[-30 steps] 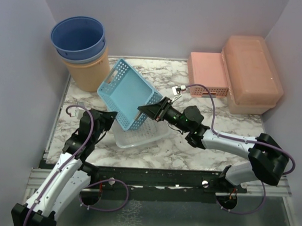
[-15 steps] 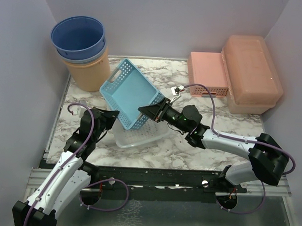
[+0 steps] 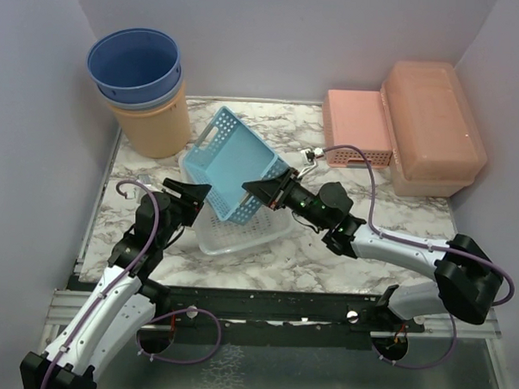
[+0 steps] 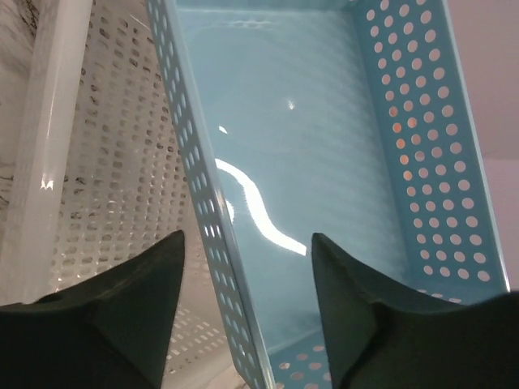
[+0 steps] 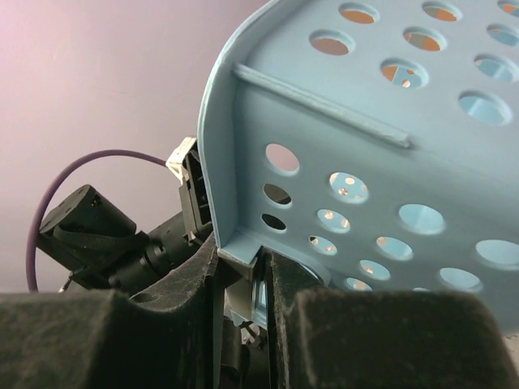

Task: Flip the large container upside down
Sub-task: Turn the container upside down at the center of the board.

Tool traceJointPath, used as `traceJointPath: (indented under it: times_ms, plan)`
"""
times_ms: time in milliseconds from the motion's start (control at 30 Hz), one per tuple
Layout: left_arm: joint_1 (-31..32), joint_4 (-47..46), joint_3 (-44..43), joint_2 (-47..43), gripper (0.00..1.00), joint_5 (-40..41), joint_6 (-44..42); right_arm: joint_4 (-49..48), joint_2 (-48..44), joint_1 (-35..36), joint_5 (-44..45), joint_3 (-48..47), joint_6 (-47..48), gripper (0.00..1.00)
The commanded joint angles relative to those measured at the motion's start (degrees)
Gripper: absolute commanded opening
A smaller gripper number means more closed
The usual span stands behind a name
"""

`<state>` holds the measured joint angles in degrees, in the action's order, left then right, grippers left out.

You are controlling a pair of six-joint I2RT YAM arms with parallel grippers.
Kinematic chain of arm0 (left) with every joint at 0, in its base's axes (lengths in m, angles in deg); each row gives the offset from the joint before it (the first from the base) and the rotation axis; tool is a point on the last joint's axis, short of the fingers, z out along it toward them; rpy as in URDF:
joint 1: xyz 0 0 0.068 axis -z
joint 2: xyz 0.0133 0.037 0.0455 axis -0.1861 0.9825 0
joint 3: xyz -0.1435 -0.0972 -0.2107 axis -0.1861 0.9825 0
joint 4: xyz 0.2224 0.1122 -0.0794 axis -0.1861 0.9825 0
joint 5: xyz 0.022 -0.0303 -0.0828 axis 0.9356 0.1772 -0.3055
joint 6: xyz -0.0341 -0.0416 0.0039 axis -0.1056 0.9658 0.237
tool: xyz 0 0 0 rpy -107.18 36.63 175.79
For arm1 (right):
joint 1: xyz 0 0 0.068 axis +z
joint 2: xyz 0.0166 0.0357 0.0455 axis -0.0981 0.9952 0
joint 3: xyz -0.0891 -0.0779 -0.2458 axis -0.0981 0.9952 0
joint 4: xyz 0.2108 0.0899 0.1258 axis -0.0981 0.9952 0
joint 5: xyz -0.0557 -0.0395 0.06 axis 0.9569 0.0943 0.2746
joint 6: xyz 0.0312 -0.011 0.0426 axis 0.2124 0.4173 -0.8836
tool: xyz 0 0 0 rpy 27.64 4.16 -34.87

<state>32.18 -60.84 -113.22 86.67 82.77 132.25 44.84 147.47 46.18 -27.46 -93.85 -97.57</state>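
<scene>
The large container (image 3: pixel 433 116) is the blue basket, held tilted. My right end effector (image 3: pixel 253 191) clamps the blue basket (image 3: pixel 231 163); my left end effector (image 3: pixel 189 189) is apart.

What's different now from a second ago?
The right pincer, shut on the blue basket's rim, has tipped it steeper and swung it rightward. The left pincer, still beside it, has opened its jaws astride its side wall. The clear basket, stacked buckets and peach box stayed put.
</scene>
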Motion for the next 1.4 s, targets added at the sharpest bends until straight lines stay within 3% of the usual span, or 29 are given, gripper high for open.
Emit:
traceJointPath:
  times_ms: [0, 167, 400, 633, 833, 1100, 1367]
  plan:
    - [0.08, -1.31, 0.98, -0.84, 0.71, -1.46, 0.00, -1.62, -3.60, 0.04, 3.78, 0.40, 3.47, 0.00]
    - [0.08, -0.64, -0.18, -0.59, 0.82, -1.26, -2.41, 0.56, -5.64, 0.00, 7.22, 0.90, 6.72, 0.01]
    - [0.08, 4.67, -3.01, -0.67, 0.87, 2.32, -7.55, 3.61, -10.05, -0.03, 12.17, 1.85, 13.78, 0.00]
    - [0.08, 12.83, -6.24, -0.07, 0.87, 8.99, -15.42, 7.59, -14.01, 0.00, 16.94, 1.95, 22.26, 0.00]
    - [0.08, 17.69, -8.27, 6.09, 0.87, 11.57, -17.41, 10.96, -16.09, -0.01, 21.12, 1.04, 30.58, 0.01]
    - [0.08, 18.63, -8.34, 11.23, 0.87, 11.96, -18.69, 16.24, -16.24, 0.02, 24.17, -1.29, 42.82, 0.01]
    - [0.08, 18.24, -6.20, 12.19, 0.79, 12.00, -19.14, 19.92, -14.40, 0.02, 29.00, -3.30, 54.05, 0.01]
